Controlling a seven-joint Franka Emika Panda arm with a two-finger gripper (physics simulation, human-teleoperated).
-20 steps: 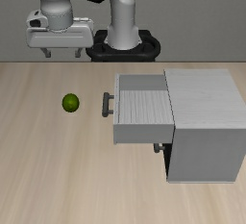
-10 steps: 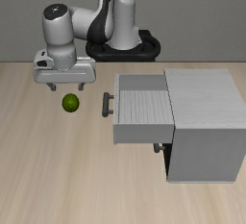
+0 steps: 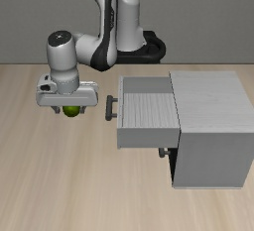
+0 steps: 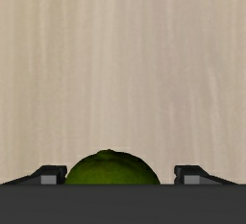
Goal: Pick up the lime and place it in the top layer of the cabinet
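The green lime (image 3: 70,112) lies on the wooden table, left of the cabinet in the exterior view. My gripper (image 3: 69,109) has come down over it and stands open, one finger on each side. In the wrist view the lime (image 4: 112,169) sits between the fingertips (image 4: 48,179), with a small gap only on the right. The grey cabinet (image 3: 210,126) stands at the exterior view's right. Its top drawer (image 3: 147,104) is pulled out toward the lime.
The drawer's dark handle (image 3: 111,106) sticks out close to my gripper's right side in the exterior view. A lower cabinet compartment (image 3: 171,161) shows a dark opening under the drawer. Bare wooden table (image 3: 60,175) stretches in front and to the left.
My hand has moved forward and down from near the robot's base, until its fingers straddle the lime. The lime and the drawer have stayed put.
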